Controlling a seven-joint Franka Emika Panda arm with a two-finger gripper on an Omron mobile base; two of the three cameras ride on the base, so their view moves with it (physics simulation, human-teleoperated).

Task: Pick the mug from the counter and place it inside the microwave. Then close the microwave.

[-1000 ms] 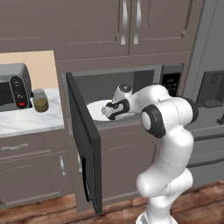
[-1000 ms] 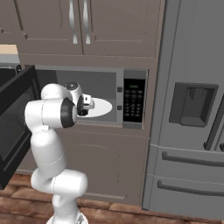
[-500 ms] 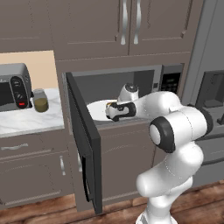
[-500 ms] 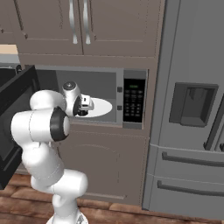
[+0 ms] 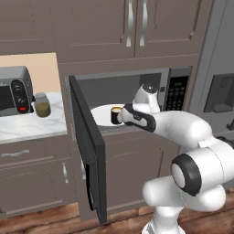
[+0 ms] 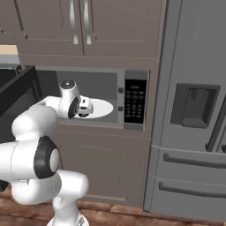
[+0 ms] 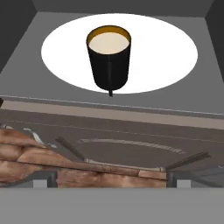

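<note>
Mug (image 7: 108, 57) upright on microwave (image 5: 178, 91) turntable (image 7: 175, 52); end effector (image 5: 122, 115) spread, clear of it.

Even, soft rendered light, sharp throughout, no glare; the microwave (image 5: 137, 91) cavity sits slightly dimmer.

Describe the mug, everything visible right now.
The mug is a small black cylinder with a tan inside and a thin handle seen edge-on down its near side. It looks matte and opaque. It stands upright on the white turntable plate, toward the plate's front, inside the open microwave. In the hand view nothing grips it: the fingers sit apart and well short of it. The left base view shows the hand just to the right of it.
</note>
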